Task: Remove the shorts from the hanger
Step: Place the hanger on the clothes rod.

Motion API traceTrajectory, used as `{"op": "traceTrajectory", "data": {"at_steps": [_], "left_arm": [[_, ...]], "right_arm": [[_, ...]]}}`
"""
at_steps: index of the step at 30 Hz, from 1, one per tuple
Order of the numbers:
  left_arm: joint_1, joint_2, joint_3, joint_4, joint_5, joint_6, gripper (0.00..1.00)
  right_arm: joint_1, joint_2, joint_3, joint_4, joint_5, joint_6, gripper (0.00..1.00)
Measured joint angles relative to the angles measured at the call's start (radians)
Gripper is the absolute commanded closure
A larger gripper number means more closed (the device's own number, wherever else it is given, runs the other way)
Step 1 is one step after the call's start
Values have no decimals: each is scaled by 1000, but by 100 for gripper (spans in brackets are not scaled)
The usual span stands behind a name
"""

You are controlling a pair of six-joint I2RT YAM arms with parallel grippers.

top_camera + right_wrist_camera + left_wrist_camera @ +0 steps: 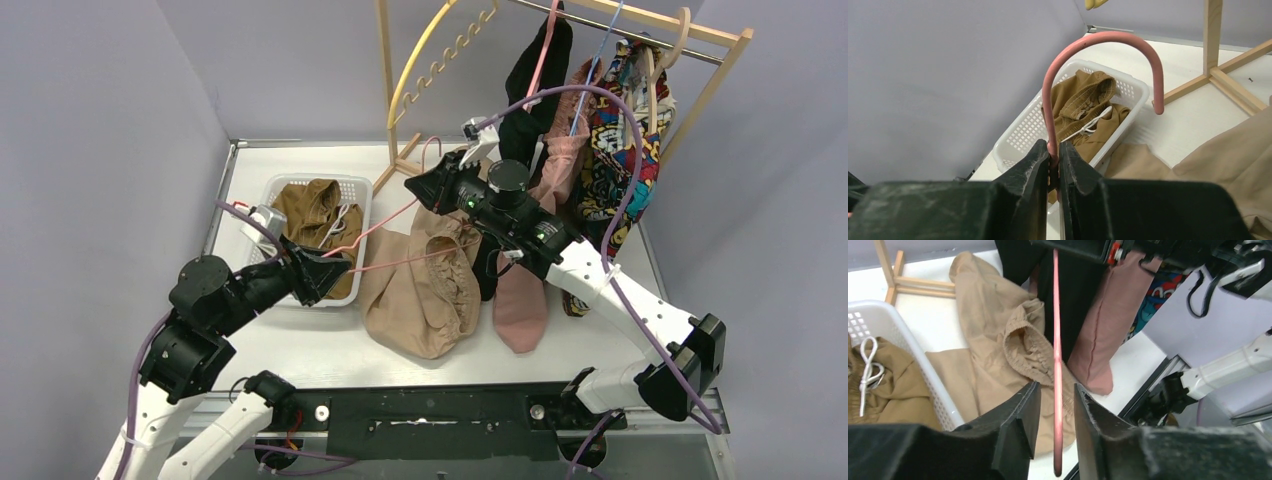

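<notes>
Your right pincer (1050,150) is clamping the hanger (1098,37) at its neck. Your left pincer (1057,387) is gaping narrowly around its bar. The beige shorts (420,300) are lying lengthwise, near to far.

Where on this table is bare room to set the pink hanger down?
A bare strip of table runs along the near edge, in front of the basket and the beige shorts. A patch lies behind the basket, beside the rack foot. The middle and right are crowded with the pink shorts and hanging clothes.
</notes>
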Motion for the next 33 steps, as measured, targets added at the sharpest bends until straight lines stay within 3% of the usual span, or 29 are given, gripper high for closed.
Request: {"op": "traceTrajectory", "data": {"at_steps": [2, 8, 11, 12, 14, 22, 24, 26, 30, 33], "left_arm": [[0, 10, 12, -34, -2, 16, 57], [0, 79, 109, -207, -21, 51, 49], [0, 90, 145, -274, -29, 61, 62], [0, 102, 183, -333, -31, 78, 74], [0, 109, 192, -349, -27, 85, 81], [0, 220, 218, -460, 32, 121, 74], [0, 226, 218, -478, 38, 123, 80], [0, 223, 218, -488, 43, 126, 100], [-1, 213, 218, -498, 51, 140, 100], [0, 203, 218, -498, 52, 144, 100]], "right_arm": [[0, 3, 13, -13, 1, -26, 100], [-1, 15, 66, -55, 2, -137, 100], [-1, 39, 86, -70, 2, -187, 100], [-1, 59, 87, -87, -1, -219, 100], [-1, 67, 87, -97, -3, -229, 100], [6, 77, 87, -109, -10, -276, 100], [6, 77, 87, -111, -11, -281, 100], [6, 77, 87, -111, -12, -285, 100], [6, 77, 87, -116, -18, -289, 96], [7, 77, 87, -116, -19, -288, 82]]}}
